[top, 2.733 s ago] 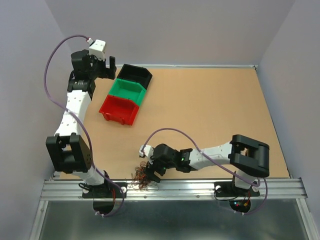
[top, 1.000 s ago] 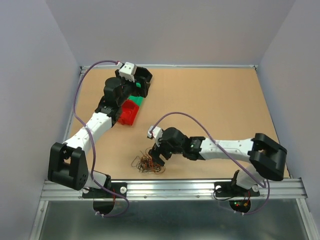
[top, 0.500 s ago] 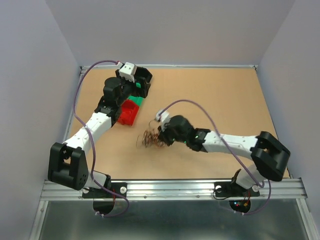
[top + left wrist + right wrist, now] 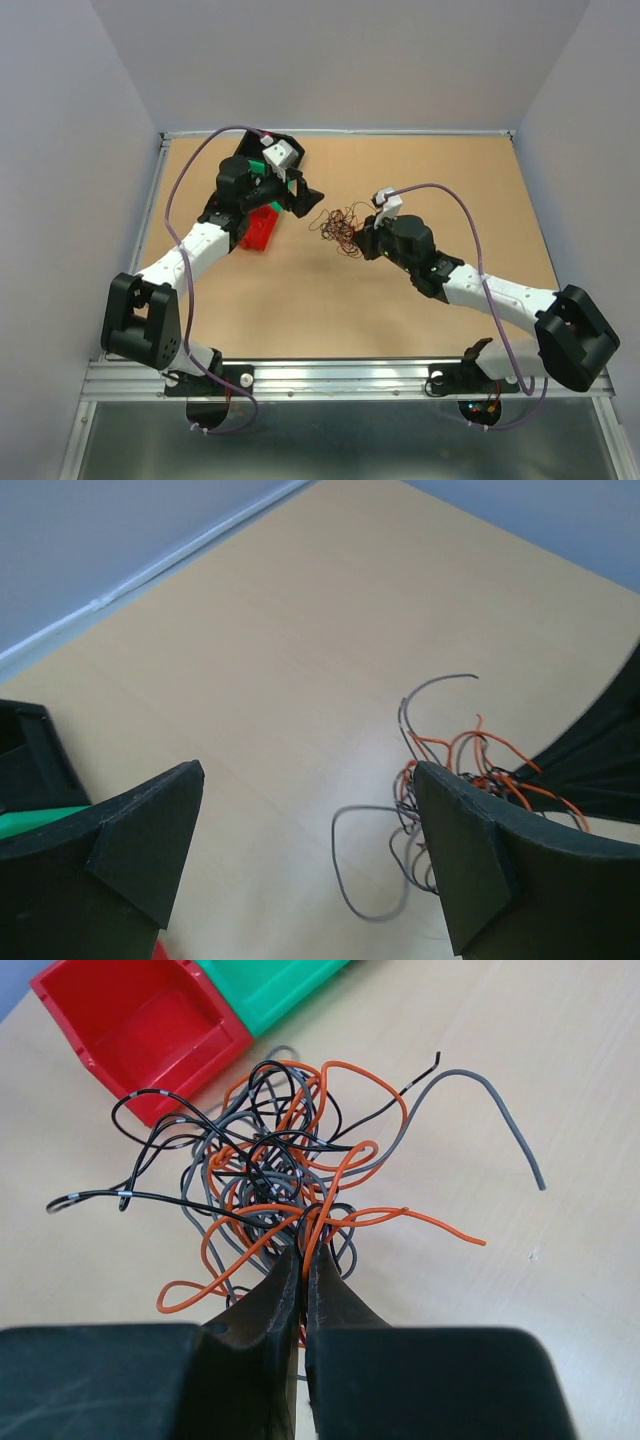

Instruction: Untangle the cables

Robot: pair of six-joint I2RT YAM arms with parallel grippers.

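our right gripper (image 4: pixel 303 1260) is clamped tight on the cables (image 4: pixel 270 1180), bunch held above the table (image 4: pixel 450 180) near the red bin (image 4: pixel 150 1030); our left gripper (image 4: pixel 308 790) gapes wide just beside it. Looks featherlight, springy, snag-prone, so we'd grab one stray orange end

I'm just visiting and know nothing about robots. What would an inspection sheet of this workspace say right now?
Surface: tan tabletop, flat.
Job's things: one tangled bunch of thin orange, black and grey wires, held above mid-table.
Clutter: red plastic bin, green plastic bin and black plastic bin side by side, left rear.
Grippers: right gripper shut on the bunch; left gripper open beside it, holding nothing.
Cables: lilac robot cables, one arching over each arm.
Surroundings: plain pale walls; metal rail at near edge.
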